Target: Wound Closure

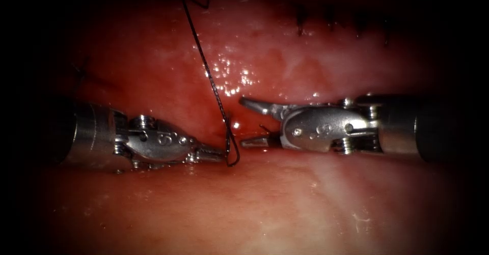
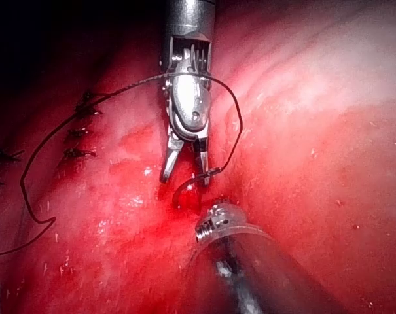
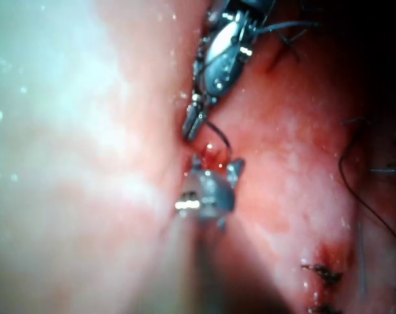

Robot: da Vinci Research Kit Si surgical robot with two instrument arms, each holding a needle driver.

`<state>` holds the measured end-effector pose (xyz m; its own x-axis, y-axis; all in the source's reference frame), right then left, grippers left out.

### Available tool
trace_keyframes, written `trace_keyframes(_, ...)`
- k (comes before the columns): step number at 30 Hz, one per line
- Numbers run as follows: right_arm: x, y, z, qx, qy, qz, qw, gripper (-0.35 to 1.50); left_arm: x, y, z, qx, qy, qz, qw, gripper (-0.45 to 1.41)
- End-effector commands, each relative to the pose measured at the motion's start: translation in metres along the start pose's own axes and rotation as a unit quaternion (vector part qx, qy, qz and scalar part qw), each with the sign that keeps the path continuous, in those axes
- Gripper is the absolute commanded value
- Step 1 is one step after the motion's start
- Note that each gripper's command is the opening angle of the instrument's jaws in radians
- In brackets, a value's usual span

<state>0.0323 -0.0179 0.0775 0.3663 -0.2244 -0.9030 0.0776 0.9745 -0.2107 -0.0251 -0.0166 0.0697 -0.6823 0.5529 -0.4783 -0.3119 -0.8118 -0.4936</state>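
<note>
Steel needle (image 1: pixel 233 150) sits clamped in the left gripper (image 1: pixel 220 156), facing the wide, empty right gripper (image 1: pixel 245 122).

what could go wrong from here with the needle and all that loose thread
1. The left hand seems shut on the needle with just its tips, right where the needle meets the thread; the needle may slip or twist.
2. The thread arcs round the open, empty right hand; it could snag on a jaw.
</note>
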Motion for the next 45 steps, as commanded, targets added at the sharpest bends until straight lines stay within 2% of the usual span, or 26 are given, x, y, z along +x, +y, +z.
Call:
trace_keyframes(1,0.0,-0.0001,0.0011,-0.001,0.002,-0.003,1.0,1.28,0.0001,0.0001,0.0007,-0.001,-0.001,0.0,1.0,-0.2)
trace_keyframes(6,0.0003,0.0003,0.0026,-0.008,0.007,-0.045,0.999,1.21,-0.0002,0.0002,0.0004,-0.004,-0.005,0.002,1.0,-0.2)
trace_keyframes(15,0.0004,0.0001,0.003,-0.009,0.019,-0.054,0.998,0.91,-0.0002,0.0002,0.0005,-0.006,-0.007,0.002,1.0,-0.2)
trace_keyframes(16,0.0005,0.0,0.0031,-0.008,0.02,-0.054,0.998,0.74,-0.0002,0.0002,0.0004,-0.006,-0.007,0.002,1.0,-0.2)
trace_keyframes(18,0.0005,0.0001,0.0031,-0.008,0.02,-0.054,0.998,0.26,-0.0002,0.0002,0.0005,-0.006,-0.007,0.002,1.0,-0.2)
trace_keyframes(22,0.0002,0.0004,0.0029,-0.008,0.02,-0.053,0.998,-0.35,-0.0002,0.0002,0.0005,-0.006,-0.007,0.002,1.0,-0.2)
trace_keyframes(36,-0.0005,0.0021,0.0025,-0.029,-0.002,-0.051,0.998,-0.35,-0.0001,0.0004,0.0006,-0.007,-0.008,0.002,1.0,-0.2)
trace_keyframes(39,-0.0002,0.0029,0.0021,-0.033,-0.002,-0.079,0.996,-0.35,-0.0001,0.0004,0.0007,-0.006,-0.008,0.002,1.0,-0.2)
trace_keyframes(41,0.0,0.0035,0.0019,-0.035,0.0,-0.079,0.996,-0.35,-0.0001,0.0004,0.0007,-0.006,-0.008,0.002,1.0,-0.2)
trace_keyframes(42,0.0001,0.0041,0.0017,-0.025,0.021,-0.076,0.997,-0.35,-0.0001,0.0004,0.0007,-0.006,-0.008,0.002,1.0,-0.2)
trace_keyframes(45,0.0001,0.0048,0.0016,-0.036,0.024,-0.061,0.997,-0.35,-0.0001,0.0005,0.0008,-0.006,-0.008,0.002,1.0,-0.2)
